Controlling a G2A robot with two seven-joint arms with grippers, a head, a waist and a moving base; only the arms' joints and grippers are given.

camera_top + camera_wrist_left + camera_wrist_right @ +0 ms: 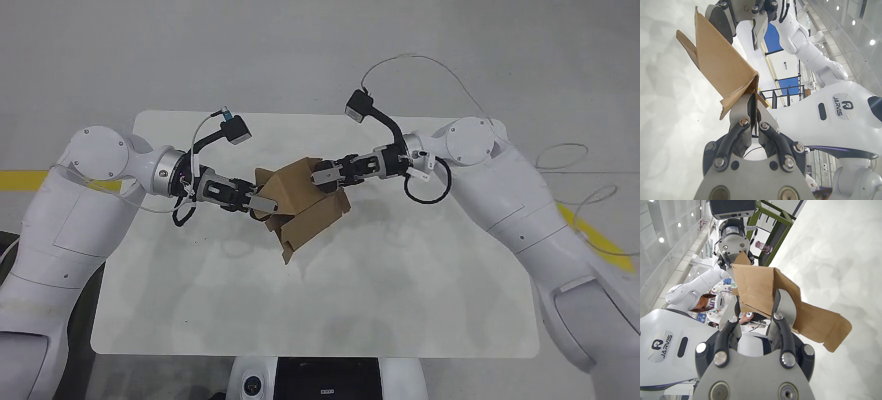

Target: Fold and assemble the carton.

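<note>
A brown cardboard carton [300, 205], partly unfolded with loose flaps, is held up over the middle of the white table [400, 300]. My left gripper [265, 205] is at the carton's left end. In the left wrist view this gripper [753, 102] is shut on a flap at the corner of the carton [719, 62]. My right gripper [322, 178] is at the carton's upper right side and stands open. Its fingers [783, 302] straddle an edge of the carton [757, 283], one lying against the panel. Across the carton, the left gripper [734, 256] pinches the far flap.
The table's front half [300, 310] lies bare beneath the carton. Thin cables [560, 155] trail on the floor at the right, and a yellow floor line [20, 180] runs past the left edge. A green frame [772, 237] holding a bottle stands beyond the table.
</note>
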